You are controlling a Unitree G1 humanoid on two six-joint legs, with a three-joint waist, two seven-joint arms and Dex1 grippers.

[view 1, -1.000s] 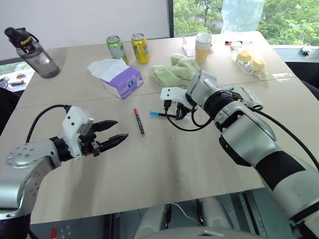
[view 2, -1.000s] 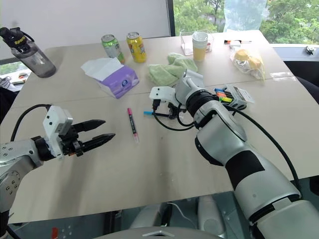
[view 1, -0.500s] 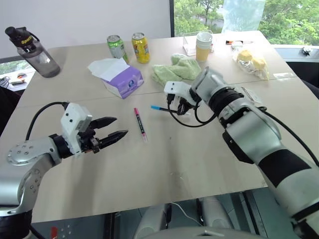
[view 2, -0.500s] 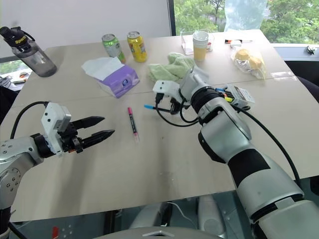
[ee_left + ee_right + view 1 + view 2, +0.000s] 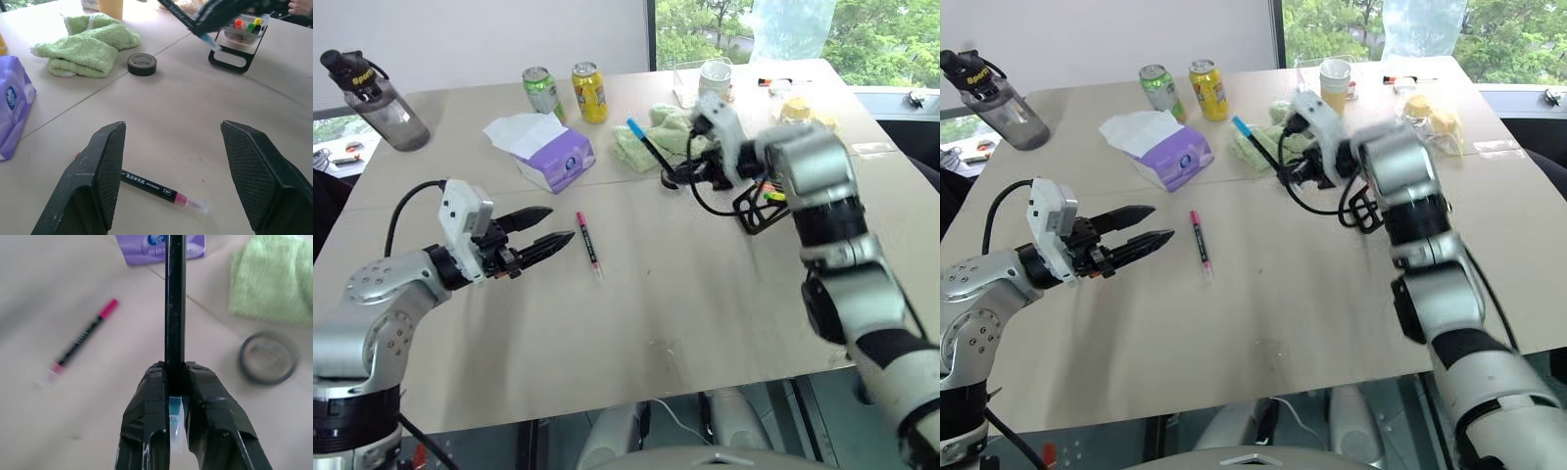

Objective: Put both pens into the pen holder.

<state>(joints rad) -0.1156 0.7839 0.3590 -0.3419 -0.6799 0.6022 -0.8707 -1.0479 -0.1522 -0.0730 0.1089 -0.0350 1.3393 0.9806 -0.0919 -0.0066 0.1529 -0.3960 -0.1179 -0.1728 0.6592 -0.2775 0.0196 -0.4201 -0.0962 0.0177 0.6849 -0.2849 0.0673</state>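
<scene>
One blue-capped pen [image 5: 646, 143] pinched in right jaws, left jaws spread; tape roll [image 5: 142, 64] beside cloth [image 5: 85, 47].

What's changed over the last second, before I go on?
The right gripper, shut on the blue-capped pen, lifted it off the table and swung it up toward the pen holder. The pink-capped pen stayed put; the left gripper is still open beside it.

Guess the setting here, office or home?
Probably an office or meeting room: a large pale table by a window onto trees, strewn with a tissue box, drink cans and a water bottle.
</scene>
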